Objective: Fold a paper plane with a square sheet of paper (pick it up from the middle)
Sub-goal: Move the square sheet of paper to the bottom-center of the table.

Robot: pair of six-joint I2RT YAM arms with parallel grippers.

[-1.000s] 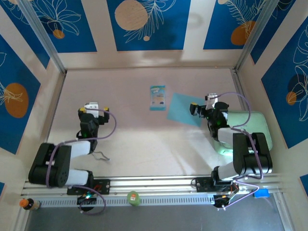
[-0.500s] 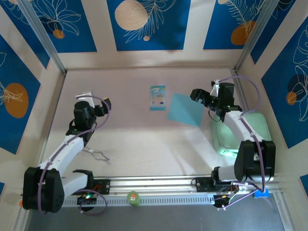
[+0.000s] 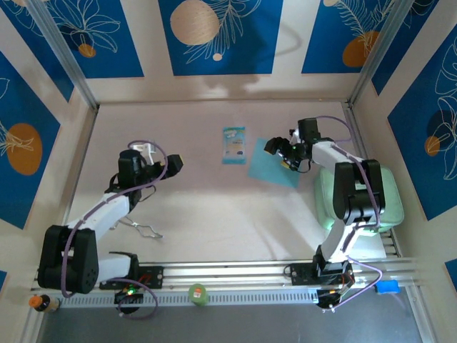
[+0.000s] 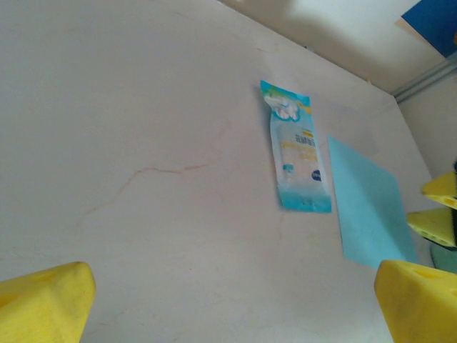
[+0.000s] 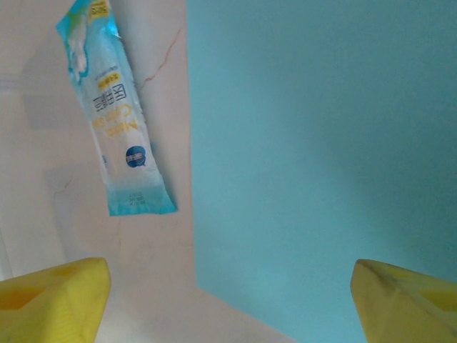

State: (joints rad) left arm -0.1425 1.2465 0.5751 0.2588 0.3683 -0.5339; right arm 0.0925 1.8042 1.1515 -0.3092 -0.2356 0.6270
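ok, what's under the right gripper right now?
The square sheet of paper, flat on the table; the open right gripper hovers over its edge. The teal-and-white packet lies beside the sheet, not underneath. Whatever is beneath the sheet is covered.

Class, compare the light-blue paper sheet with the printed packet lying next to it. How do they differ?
The paper sheet is plain cyan; the packet is teal and white with print. The sheet is a broad square; the packet is a narrow strip. Both lie flat on the table, side by side.
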